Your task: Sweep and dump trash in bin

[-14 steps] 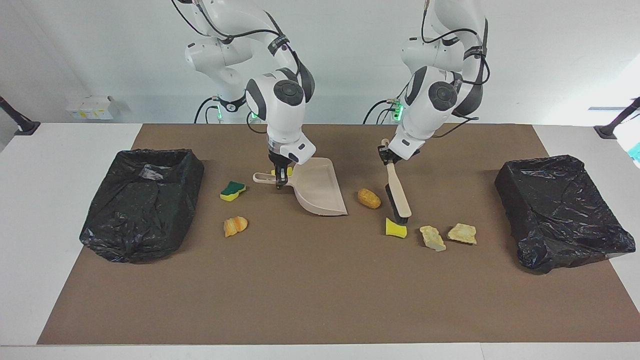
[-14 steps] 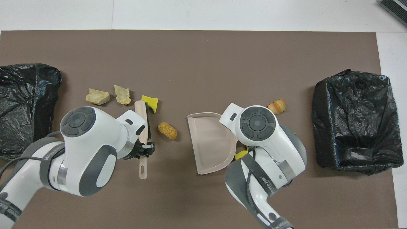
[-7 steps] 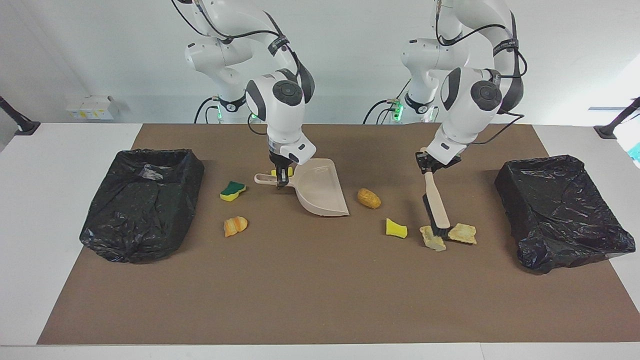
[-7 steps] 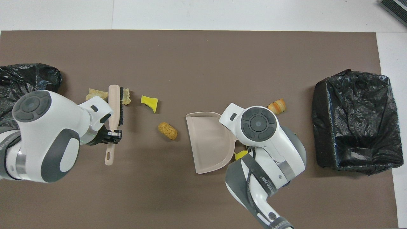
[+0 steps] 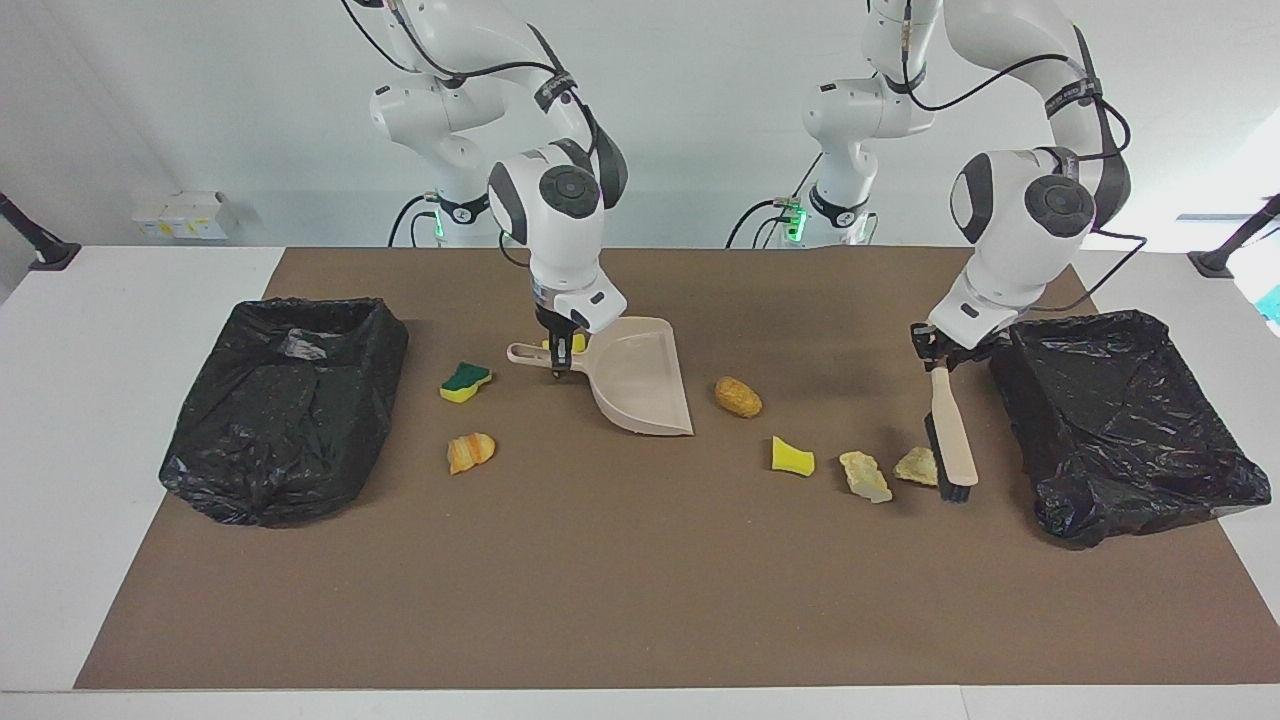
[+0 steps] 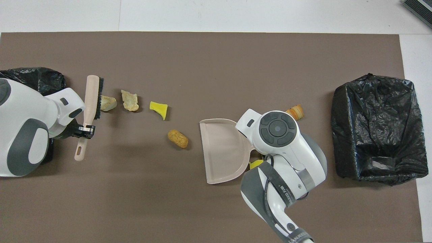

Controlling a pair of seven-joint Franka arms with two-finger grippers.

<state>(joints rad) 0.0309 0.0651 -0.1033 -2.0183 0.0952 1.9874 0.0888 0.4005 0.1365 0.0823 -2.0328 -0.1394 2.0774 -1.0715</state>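
Note:
My left gripper [image 5: 938,352] [image 6: 84,129] is shut on the handle of the beige brush [image 5: 950,445] [image 6: 91,98]. Its black bristles are in the air, over the end of a tan chunk [image 5: 916,466] [image 6: 107,103] nearest the bin [image 5: 1120,420]. In a row toward the dustpan lie another tan chunk [image 5: 865,475], a yellow sponge piece [image 5: 792,456] and a brown lump [image 5: 738,397]. My right gripper [image 5: 560,362] is shut on the handle of the dustpan [image 5: 640,385] [image 6: 222,150], which rests on the mat. A green-and-yellow sponge [image 5: 465,380] and an orange chunk [image 5: 470,452] lie beside it.
A second black-lined bin [image 5: 285,400] [image 6: 378,128] stands at the right arm's end of the brown mat [image 5: 640,600]. A small yellow piece [image 5: 575,343] [image 6: 255,164] lies at the dustpan's handle, nearer the robots.
My left arm has carried the brush toward its own end of the table, past the yellow sponge and one tan chunk, as far as the other. The dustpan has barely turned.

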